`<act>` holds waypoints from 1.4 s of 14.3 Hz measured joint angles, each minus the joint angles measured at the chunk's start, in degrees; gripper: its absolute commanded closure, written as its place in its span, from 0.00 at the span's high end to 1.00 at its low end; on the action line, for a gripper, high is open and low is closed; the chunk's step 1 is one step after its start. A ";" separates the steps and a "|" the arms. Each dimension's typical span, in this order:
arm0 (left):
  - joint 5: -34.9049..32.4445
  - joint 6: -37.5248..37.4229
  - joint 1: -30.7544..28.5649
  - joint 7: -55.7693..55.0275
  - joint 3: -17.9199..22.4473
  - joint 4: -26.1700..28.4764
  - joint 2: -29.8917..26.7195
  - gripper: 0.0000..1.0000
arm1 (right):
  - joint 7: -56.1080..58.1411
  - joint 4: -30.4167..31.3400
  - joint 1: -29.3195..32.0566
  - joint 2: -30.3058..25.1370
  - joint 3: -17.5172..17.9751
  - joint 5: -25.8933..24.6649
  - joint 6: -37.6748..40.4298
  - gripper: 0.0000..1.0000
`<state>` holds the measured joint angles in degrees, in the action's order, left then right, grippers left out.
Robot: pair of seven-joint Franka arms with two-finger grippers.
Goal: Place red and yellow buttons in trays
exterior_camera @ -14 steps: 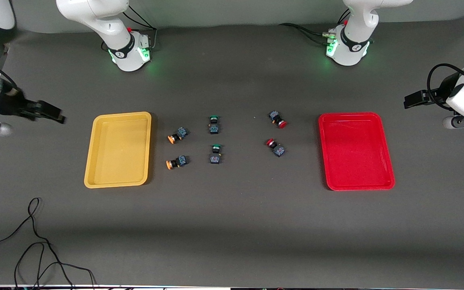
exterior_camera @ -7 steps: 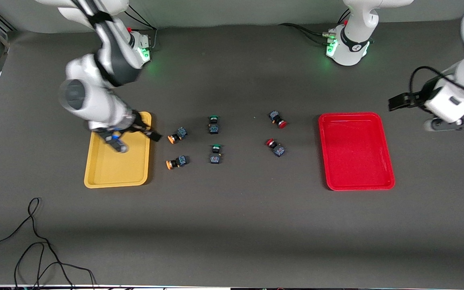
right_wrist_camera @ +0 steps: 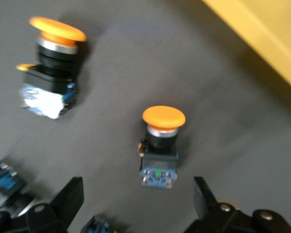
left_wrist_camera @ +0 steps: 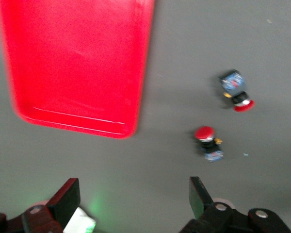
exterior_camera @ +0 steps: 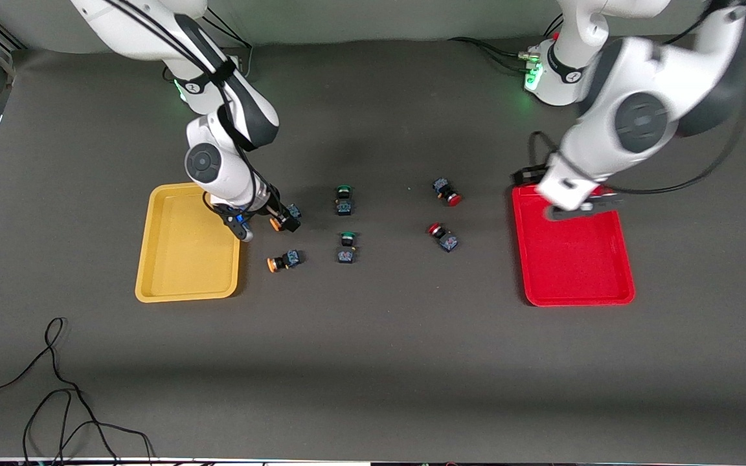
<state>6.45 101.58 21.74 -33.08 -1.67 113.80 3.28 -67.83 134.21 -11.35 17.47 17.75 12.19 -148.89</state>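
The yellow tray (exterior_camera: 188,243) lies toward the right arm's end and the red tray (exterior_camera: 574,259) toward the left arm's end. Two yellow-capped buttons (exterior_camera: 284,260) (exterior_camera: 276,224) lie beside the yellow tray. Two red-capped buttons (exterior_camera: 446,191) (exterior_camera: 442,236) lie beside the red tray. My right gripper (exterior_camera: 268,223) is open, low over the farther yellow button (right_wrist_camera: 161,145), which lies just ahead of its fingers (right_wrist_camera: 70,199). My left gripper (exterior_camera: 570,206) is open and empty over the red tray's farther corner. The left wrist view shows the red tray (left_wrist_camera: 77,63) and both red buttons (left_wrist_camera: 237,90) (left_wrist_camera: 207,143).
Two green-capped buttons (exterior_camera: 344,199) (exterior_camera: 346,248) lie mid-table between the yellow and red ones. A loose black cable (exterior_camera: 56,388) curls on the table near the front camera at the right arm's end. The yellow tray's rim (right_wrist_camera: 266,34) shows in the right wrist view.
Both arms swung in from the table's ends. My right gripper crossed the yellow tray to the farther yellow button. My left gripper came over the red tray's farther corner.
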 measured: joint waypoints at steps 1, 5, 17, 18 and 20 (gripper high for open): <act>0.97 2.98 2.23 -3.06 -0.02 1.08 1.86 0.99 | -0.03 0.57 -0.30 1.41 0.02 0.00 -1.83 0.98; 1.93 16.48 11.94 -16.43 -0.12 4.39 12.47 0.97 | -0.05 2.03 -0.49 4.01 0.07 0.00 -5.58 0.14; 7.55 32.94 15.93 -19.58 -0.07 9.47 21.15 0.00 | 25.69 0.16 3.13 -12.18 -15.59 -0.05 18.96 0.99; 7.64 31.95 15.76 -19.58 0.06 9.21 20.62 0.00 | 31.00 0.49 3.23 -12.10 -19.08 -0.03 18.99 1.00; 7.72 24.21 13.80 -19.33 0.55 6.58 18.41 0.00 | 37.07 1.03 3.69 -10.85 -22.92 0.06 18.42 1.00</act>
<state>14.17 125.80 35.53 -52.42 -1.12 120.38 21.69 -30.75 135.24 -7.66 6.62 -5.17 12.25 -130.47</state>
